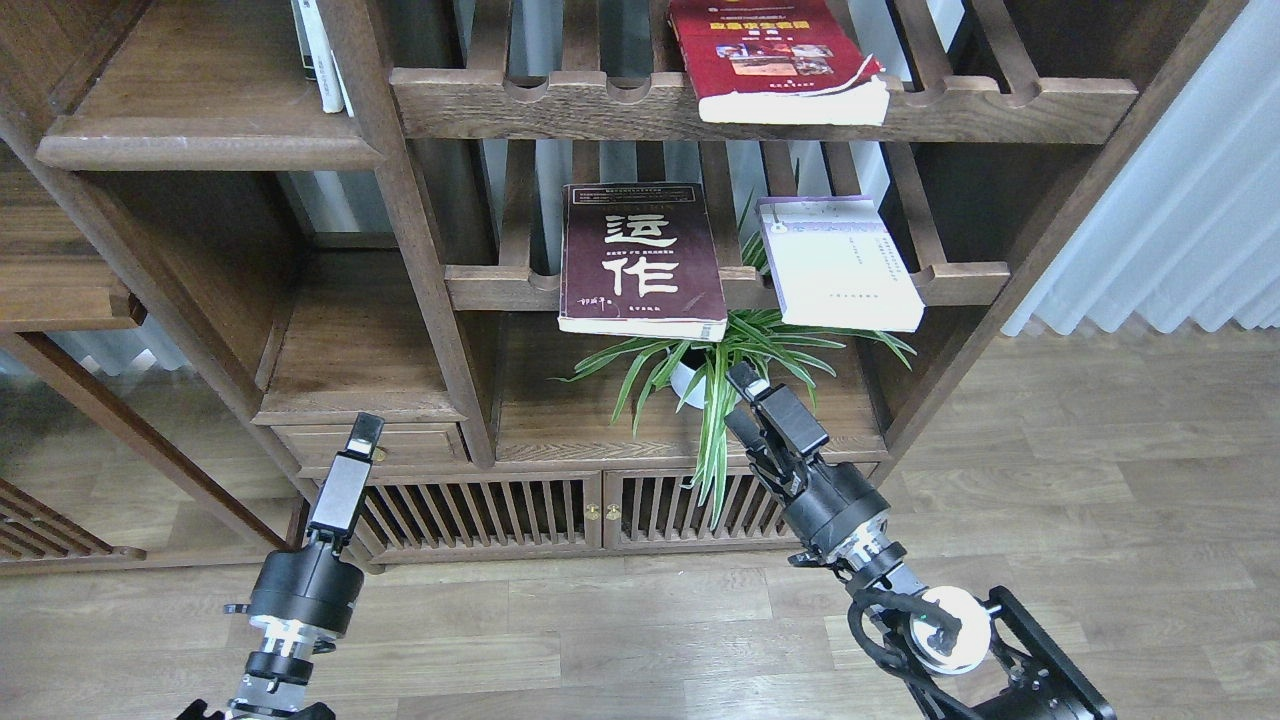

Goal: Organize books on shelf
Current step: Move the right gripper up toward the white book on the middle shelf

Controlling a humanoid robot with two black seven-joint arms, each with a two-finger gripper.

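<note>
The dark maroon book (640,260) with big white characters lies flat on the middle slatted rack. Right of it on the same rack lies the cream-white book (840,270) with a purple band. The bright red book (775,55) lies on the upper slatted rack. All overhang the front rails. The shelf (210,150), a solid plank, is at the upper left. My left gripper (364,432) points up in front of the drawer, seen side-on, holding nothing. My right gripper (740,400) is below the cream-white book, in front of the plant, fingers slightly apart and empty.
A potted green plant (700,370) stands under the middle rack, its leaves around my right gripper. Two white books (320,50) stand at the solid shelf's right end. A brass-knobbed drawer (370,445) and slatted cabinet doors (560,510) are below. White curtains (1170,200) hang at the right.
</note>
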